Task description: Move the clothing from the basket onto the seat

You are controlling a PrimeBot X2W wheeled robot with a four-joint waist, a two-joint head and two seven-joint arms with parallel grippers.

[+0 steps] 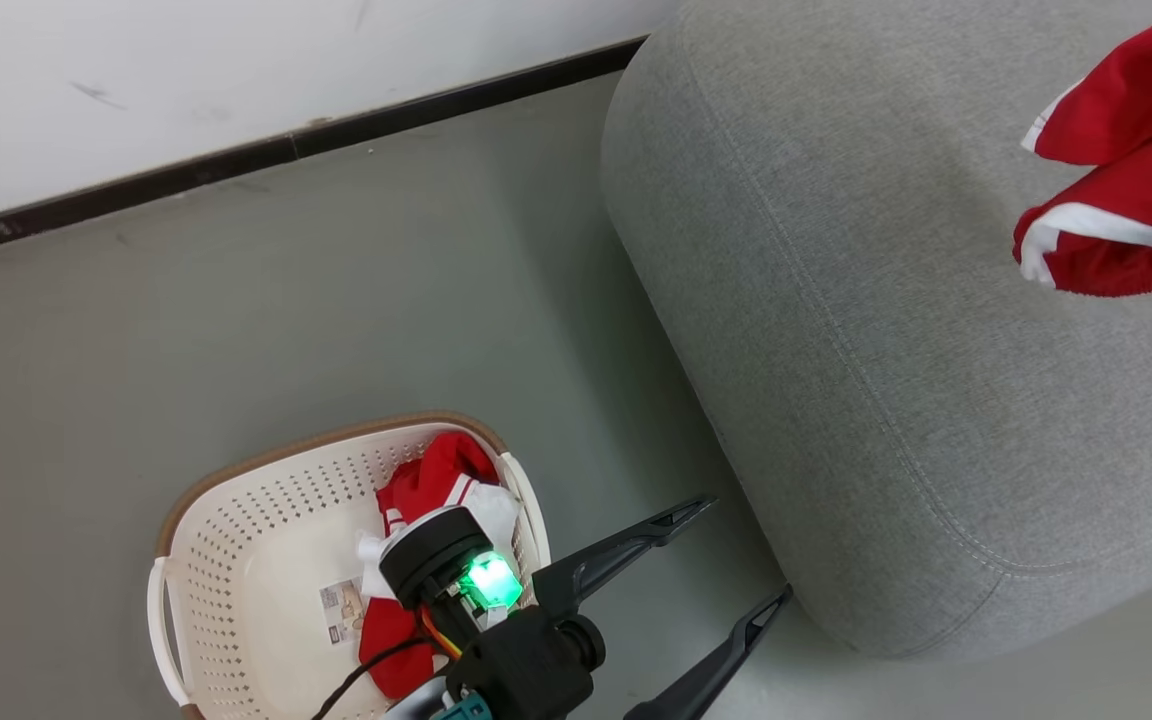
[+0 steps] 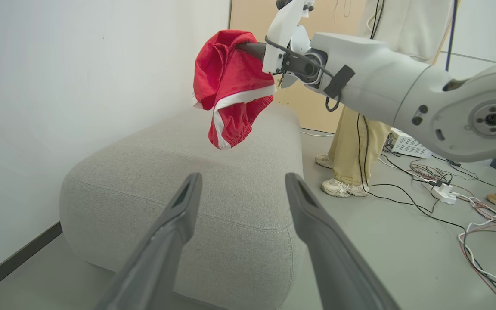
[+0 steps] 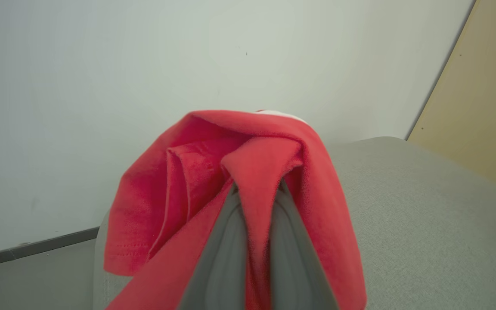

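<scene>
A red garment of the clothing (image 2: 230,86) with white trim hangs above the grey seat (image 2: 187,185), pinched by my right gripper (image 2: 250,48), which is shut on it. In the right wrist view the red cloth (image 3: 196,189) drapes over both fingers (image 3: 226,245) of that gripper (image 3: 258,189), with the seat (image 3: 424,215) below. The same garment (image 1: 1126,200) shows at the head view's upper right, over the seat (image 1: 886,350). More red and white clothing (image 1: 436,475) lies in the cream basket (image 1: 236,540) on the floor. My left gripper (image 1: 746,548) stands open and empty between basket and seat, pointing at the seat's end (image 2: 243,178).
The basket stands on grey floor near a white wall with a dark skirting (image 1: 286,150). A person's legs and shoes (image 2: 351,146) stand beyond the seat. Cables and a power strip (image 2: 446,189) lie on the floor to the right. A tan panel (image 3: 480,107) rises behind the seat.
</scene>
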